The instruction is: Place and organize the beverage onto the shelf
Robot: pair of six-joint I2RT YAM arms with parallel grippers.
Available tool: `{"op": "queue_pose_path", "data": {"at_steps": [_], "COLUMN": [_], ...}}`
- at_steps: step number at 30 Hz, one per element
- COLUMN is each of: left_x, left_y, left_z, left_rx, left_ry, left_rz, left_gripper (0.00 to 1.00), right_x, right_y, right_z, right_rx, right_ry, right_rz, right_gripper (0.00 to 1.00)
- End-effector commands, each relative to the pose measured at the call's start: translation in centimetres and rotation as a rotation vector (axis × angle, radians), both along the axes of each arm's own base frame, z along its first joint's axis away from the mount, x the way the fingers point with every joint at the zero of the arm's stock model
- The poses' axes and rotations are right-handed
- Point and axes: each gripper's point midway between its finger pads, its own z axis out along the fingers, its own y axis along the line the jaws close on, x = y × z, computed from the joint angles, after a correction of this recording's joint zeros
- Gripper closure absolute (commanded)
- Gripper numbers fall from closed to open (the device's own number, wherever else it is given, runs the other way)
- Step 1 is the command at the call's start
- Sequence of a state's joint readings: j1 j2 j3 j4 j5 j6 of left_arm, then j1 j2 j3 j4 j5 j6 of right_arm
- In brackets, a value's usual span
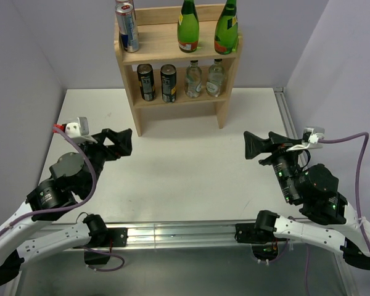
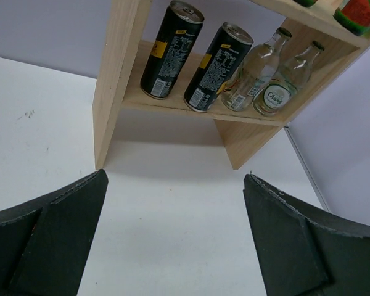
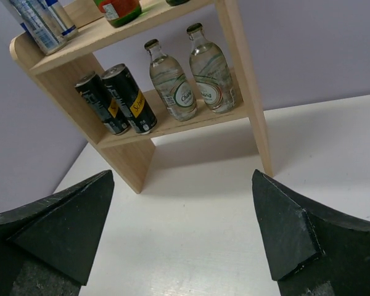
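- Shelf (image 1: 136, 114): pale wood, two tiers. It stands at the middle of the far edge of the tabletop (image 1: 191, 179), its back toward the wall.
- Top tier: two silver-blue cans (image 1: 127, 28) at the left end, one behind the other. Two green bottles (image 1: 188, 26) stand upright toward the right end, side by side with a gap between them.
- Lower tier, left to right: two black cans (image 1: 147, 82), then two clear glass bottles (image 1: 193, 79). All four are upright in one row, close together.
- Left gripper (image 1: 124, 143): over the tabletop nearer the left edge, aimed toward the shelf. The jaws are spread wide with nothing between them. In the left wrist view its dark fingers (image 2: 55, 240) frame bare tabletop, with the lower tier beyond.
- Right gripper (image 1: 250, 146): over the tabletop nearer the right edge, also turned toward the shelf. The jaws are wide apart and empty. Its wrist view shows bare tabletop between the fingers and both tiers beyond.
- Both grippers sit well apart from the shelf and from each other.
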State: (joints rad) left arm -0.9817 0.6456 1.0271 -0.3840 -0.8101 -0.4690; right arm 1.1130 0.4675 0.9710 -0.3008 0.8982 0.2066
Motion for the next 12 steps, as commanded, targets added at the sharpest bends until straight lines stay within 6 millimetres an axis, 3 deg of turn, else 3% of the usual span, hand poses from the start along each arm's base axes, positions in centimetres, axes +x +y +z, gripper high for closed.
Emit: {"op": "queue_pose_path", "data": {"at_steps": [1, 12], "left_x": [0.0, 0.26], "left_y": [0.25, 0.09], "left_z": [0.56, 0.07], "left_rx": [0.015, 0.022], "left_ry": [-0.01, -0.001], "left_rz": [0.008, 0.018], "left_gripper": [0.01, 0.01], "right_x": [-0.36, -0.26], "right_y": [-1.0, -1.18], "right_z": [1.39, 1.35], "right_rx": [0.007, -0.007], "right_ry": [-0.02, -0.015], "right_rz": [-0.009, -0.024], "right_gripper": [0.0, 0.0]}}
